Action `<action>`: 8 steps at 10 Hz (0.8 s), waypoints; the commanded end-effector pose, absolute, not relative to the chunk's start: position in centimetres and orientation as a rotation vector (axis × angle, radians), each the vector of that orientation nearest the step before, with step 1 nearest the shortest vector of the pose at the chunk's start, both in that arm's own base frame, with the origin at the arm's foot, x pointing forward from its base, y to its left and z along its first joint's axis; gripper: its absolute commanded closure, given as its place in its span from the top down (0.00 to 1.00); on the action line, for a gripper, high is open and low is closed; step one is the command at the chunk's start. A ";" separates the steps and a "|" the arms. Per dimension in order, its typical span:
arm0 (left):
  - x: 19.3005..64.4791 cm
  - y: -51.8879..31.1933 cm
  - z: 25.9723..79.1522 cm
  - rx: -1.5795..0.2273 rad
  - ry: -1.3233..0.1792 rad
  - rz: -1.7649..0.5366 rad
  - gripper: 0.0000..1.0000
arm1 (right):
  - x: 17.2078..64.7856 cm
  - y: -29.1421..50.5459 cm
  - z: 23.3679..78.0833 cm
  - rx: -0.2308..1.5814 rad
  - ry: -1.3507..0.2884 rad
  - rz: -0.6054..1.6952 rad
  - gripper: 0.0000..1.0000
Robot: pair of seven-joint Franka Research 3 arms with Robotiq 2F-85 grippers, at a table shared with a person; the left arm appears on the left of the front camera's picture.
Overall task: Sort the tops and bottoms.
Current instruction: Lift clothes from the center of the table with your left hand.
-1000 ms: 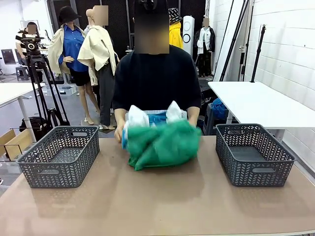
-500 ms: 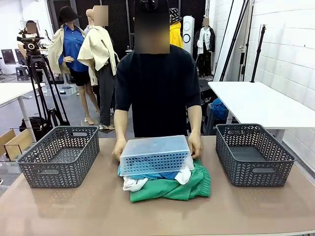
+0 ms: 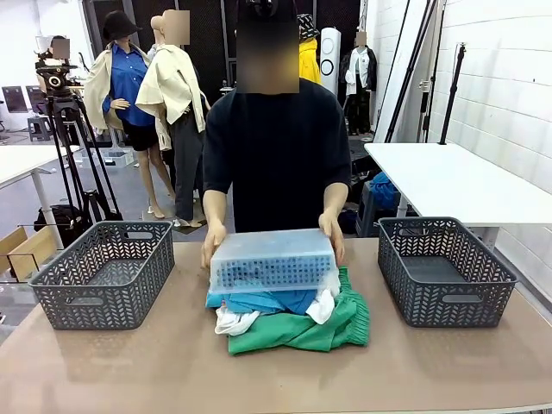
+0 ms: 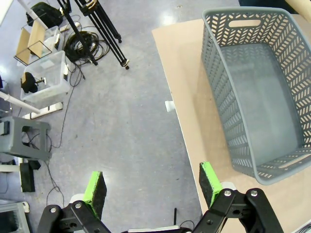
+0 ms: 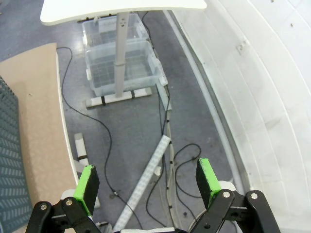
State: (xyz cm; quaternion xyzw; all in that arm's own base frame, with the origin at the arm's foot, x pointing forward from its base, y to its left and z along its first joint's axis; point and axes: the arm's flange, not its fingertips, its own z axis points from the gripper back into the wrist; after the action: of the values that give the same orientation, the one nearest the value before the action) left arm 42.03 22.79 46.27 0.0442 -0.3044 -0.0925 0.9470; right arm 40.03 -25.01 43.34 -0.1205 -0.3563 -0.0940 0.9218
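Sorting not yet begun: everything sits in one heap on the table.
The person holds an upturned clear crate on the heap. Blue tops and a white top poke out beneath it, with the green bottoms lowest. Grey baskets wait left and right of the heap. The left gripper and right gripper hang empty, jaws apart, well away from the heap. The crate likely must clear before any pick.

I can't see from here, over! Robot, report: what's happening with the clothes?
Left gripper open, right gripper open, both empty. Tops and green shorts piled mid-table, unsorted. Person's hands holding a see-through crate over the pile.
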 end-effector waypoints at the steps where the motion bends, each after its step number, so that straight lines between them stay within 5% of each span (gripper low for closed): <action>1: 41.9 23.2 46.0 0.089 -0.632 -0.198 1.00 | 40.1 -25.3 43.6 -0.250 -0.725 -0.189 1.00; 8: 41.9 23.2 46.0 0.089 -0.632 -0.198 1.00 | 40.1 -25.3 43.6 -0.250 -0.725 -0.189 1.00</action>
State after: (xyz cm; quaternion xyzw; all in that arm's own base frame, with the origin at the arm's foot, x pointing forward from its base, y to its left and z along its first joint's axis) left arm 42.03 22.79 46.27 0.0442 -0.3044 -0.0925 0.9470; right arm 40.03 -25.01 43.34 -0.1205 -0.3563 -0.0940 0.9218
